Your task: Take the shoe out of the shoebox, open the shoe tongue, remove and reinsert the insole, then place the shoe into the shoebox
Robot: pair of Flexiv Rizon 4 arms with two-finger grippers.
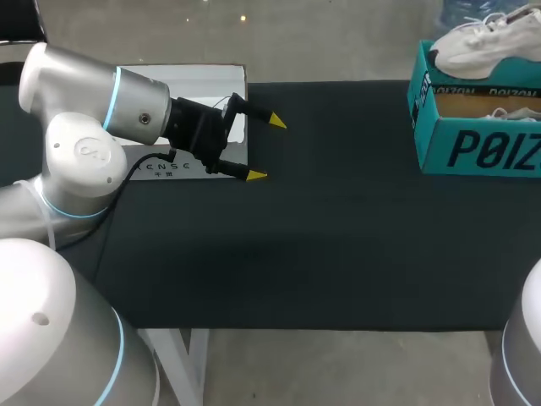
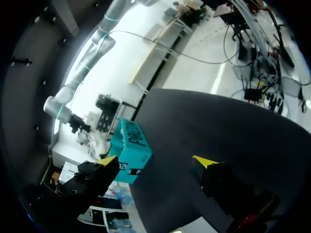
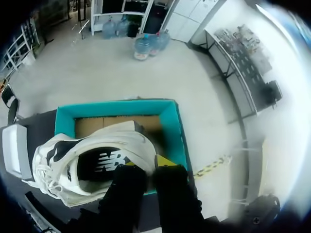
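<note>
Right gripper [image 3: 146, 164] pinches white shoe [image 3: 82, 160] at its heel collar, above teal shoebox [image 3: 176, 131] | left gripper [image 1: 258, 148] spread, empty, over table [image 1: 338, 254], well apart | progress: take-out looks nearly done; tongue, insole and return remain.

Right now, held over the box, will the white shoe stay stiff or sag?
The white shoe probably keeps its shape: the thick sole looks firm, though the soft upper may flex where the right gripper pinches its heel. Held at one end, its toe may droop. Loose laces could snag the shoebox rim.
</note>
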